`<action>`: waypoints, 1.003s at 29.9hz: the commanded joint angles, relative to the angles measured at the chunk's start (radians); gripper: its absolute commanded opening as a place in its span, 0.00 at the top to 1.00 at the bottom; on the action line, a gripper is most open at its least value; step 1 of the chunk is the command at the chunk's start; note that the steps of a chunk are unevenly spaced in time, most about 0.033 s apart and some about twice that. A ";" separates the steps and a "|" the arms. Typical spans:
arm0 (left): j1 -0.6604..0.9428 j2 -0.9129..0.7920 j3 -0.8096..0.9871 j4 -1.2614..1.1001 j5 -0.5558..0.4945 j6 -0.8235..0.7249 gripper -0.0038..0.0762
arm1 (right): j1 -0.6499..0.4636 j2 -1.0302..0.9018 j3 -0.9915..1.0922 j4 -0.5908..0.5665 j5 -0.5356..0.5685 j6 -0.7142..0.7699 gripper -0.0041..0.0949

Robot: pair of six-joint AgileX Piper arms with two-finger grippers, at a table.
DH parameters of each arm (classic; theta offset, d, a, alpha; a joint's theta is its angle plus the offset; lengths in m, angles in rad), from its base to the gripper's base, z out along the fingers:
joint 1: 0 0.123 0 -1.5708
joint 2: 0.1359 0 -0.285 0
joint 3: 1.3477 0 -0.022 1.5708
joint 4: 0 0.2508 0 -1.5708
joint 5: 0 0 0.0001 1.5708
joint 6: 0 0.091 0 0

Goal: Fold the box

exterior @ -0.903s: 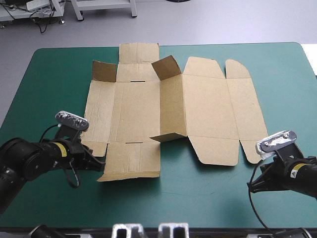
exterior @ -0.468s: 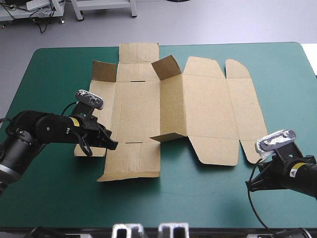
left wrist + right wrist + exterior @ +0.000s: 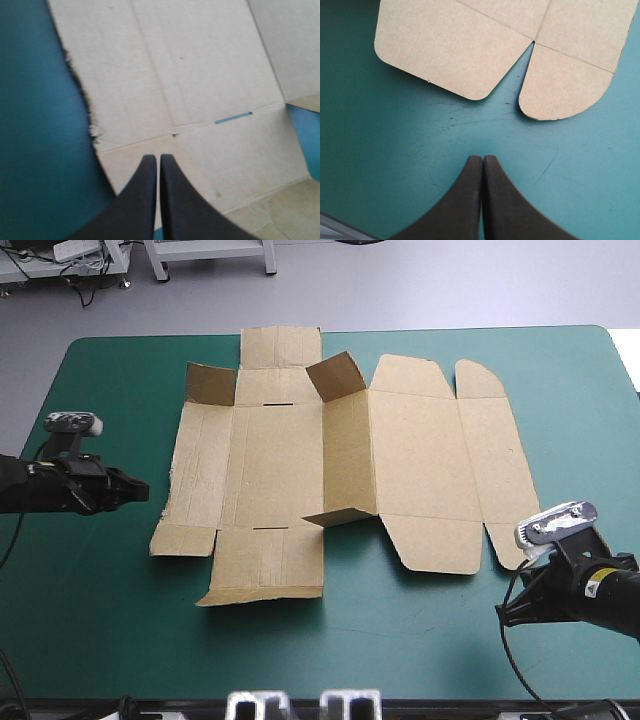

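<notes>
The box (image 3: pixel 420 460) is matt, creased brown board; the teal-green cover (image 3: pixel 100 620) is smooth, lightly scuffed.

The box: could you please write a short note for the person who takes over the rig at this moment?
Box: lies mostly flat at mid-table; two small far flaps stand up.
Left gripper: jaws shut, empty, over the teal-green cover beside the box's left edge.
Right gripper: jaws shut, empty, near the box's near right corner flaps, apart from them.
Done: almost nothing. Left to do: raise and tuck the walls.
</notes>
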 commanded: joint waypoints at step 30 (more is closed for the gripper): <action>0.167 0.600 -0.036 -0.374 0.120 0.176 0.31 | -0.003 0.000 -0.023 0.020 -0.044 -0.001 0.98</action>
